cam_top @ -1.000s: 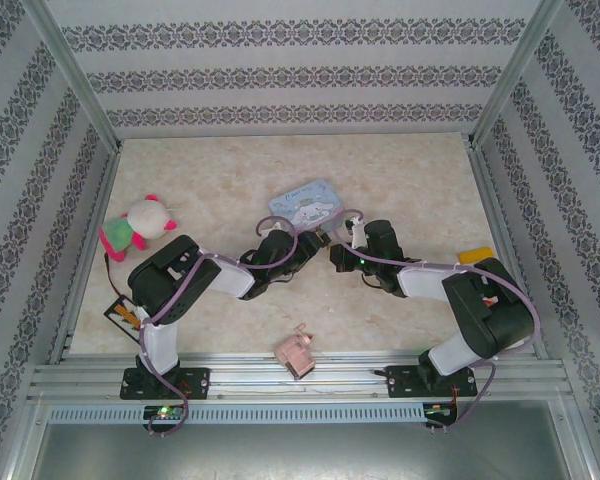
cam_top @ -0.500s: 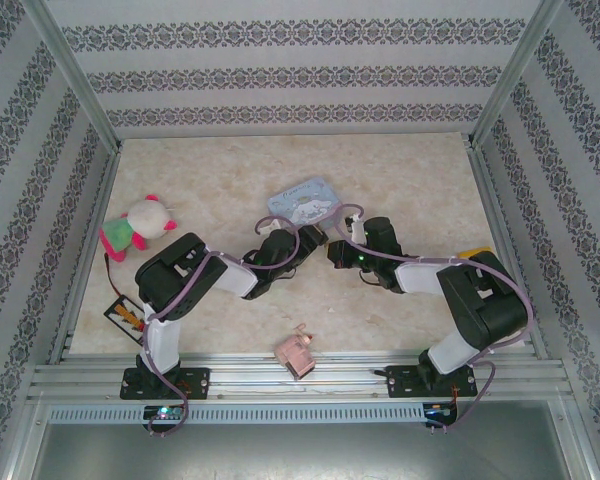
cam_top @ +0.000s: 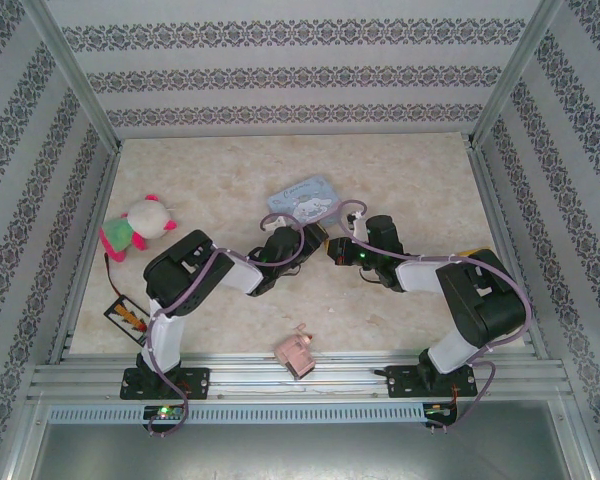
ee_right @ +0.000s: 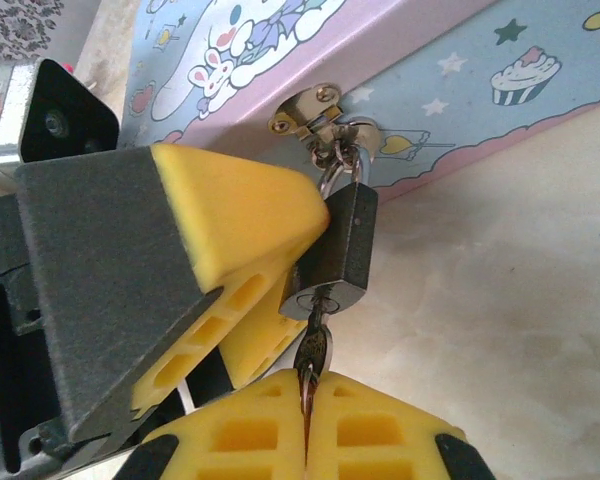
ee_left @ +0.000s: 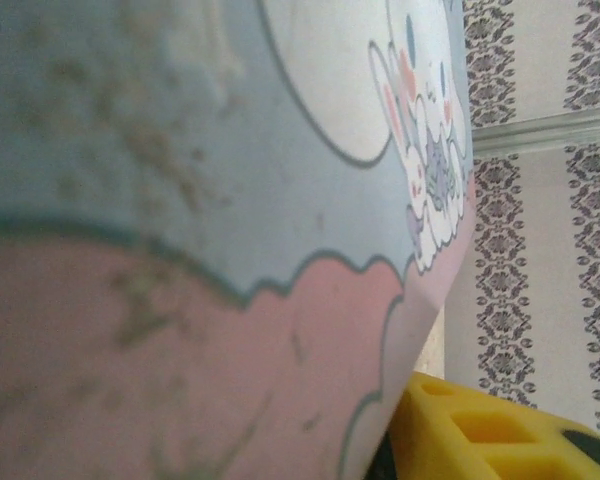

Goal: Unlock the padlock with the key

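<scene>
1 pinched key (ee_right: 313, 352) links right end effector (ee_right: 306, 415) and padlock (ee_right: 337, 250).

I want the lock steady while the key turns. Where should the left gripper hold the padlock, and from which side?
I'd pinch the padlock's square body across its flat faces, coming in sideways from where the left gripper's fingers stand. The thin shackle is threaded through the hasp, and the key, held in the shut right gripper, takes up the bottom.

key (ee_right: 314, 348) bow hidden between right claw (ee_right: 305, 405) pads, tin (ee_left: 180, 150) blurred and cropped in left wrist view
</scene>
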